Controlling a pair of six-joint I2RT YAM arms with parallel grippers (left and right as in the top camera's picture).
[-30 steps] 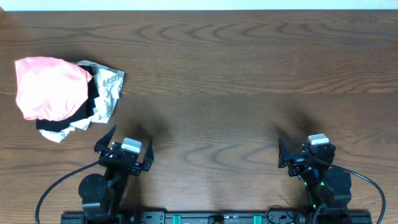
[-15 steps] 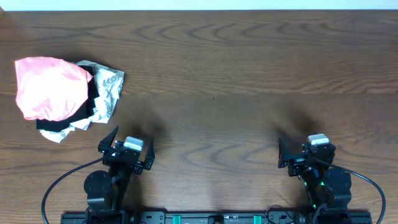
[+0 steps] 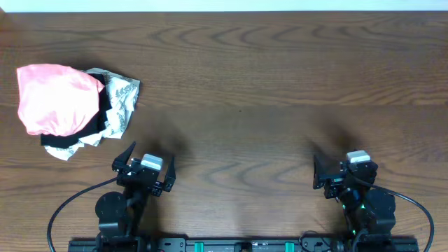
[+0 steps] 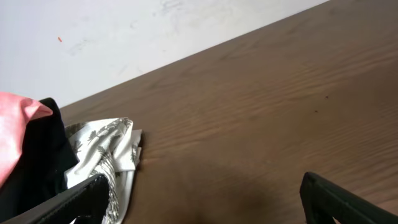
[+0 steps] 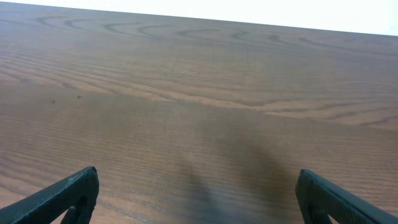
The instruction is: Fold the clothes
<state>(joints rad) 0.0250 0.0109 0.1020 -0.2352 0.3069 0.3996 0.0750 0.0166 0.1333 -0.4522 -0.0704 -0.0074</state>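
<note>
Three pieces of clothing lie in one heap at the far left of the table in the overhead view. A salmon-pink T-shirt is bunched on top, a black garment shows beneath its near edge, and a white cloth with a grey pattern sticks out on the side toward the table's middle, all touching. The left jaws sit near the heap by the table's near edge, clear of it. The right jaws are well apart from the clothes on the other side. In the left wrist view, the left jaws stand wide apart with nothing between them, over bare wood. The patterned cloth, black garment and a strip of the pink T-shirt lie beyond the left-hand finger. In the right wrist view, the right jaws are likewise spread wide and empty, with only wood grain ahead.
</note>
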